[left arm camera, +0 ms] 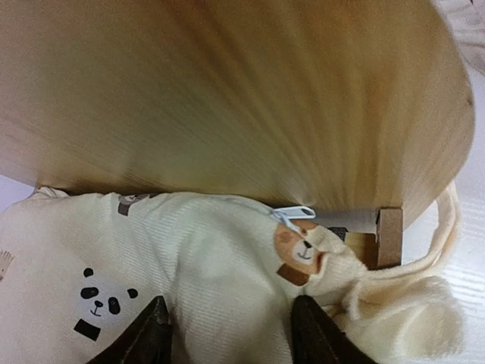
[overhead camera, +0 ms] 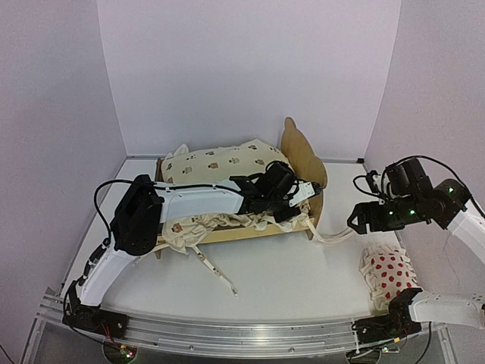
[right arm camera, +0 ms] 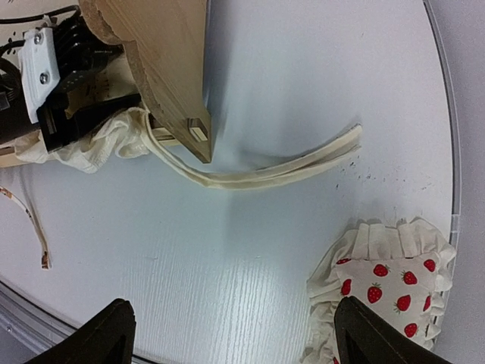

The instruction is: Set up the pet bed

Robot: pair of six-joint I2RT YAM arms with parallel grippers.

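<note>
Pet bed [overhead camera: 301, 152] sits mid table [overhead camera: 288, 280], cushion [overhead camera: 227, 161] inside. Your left gripper [left arm camera: 231, 307] hovers, jaws parted, over the cushion's headboard corner; your right gripper [right arm camera: 235, 311] hangs wide open. Pinch deep, then tug the fabric flat.

No writing, label, brand name, number or sign can be read in any of the views.
</note>
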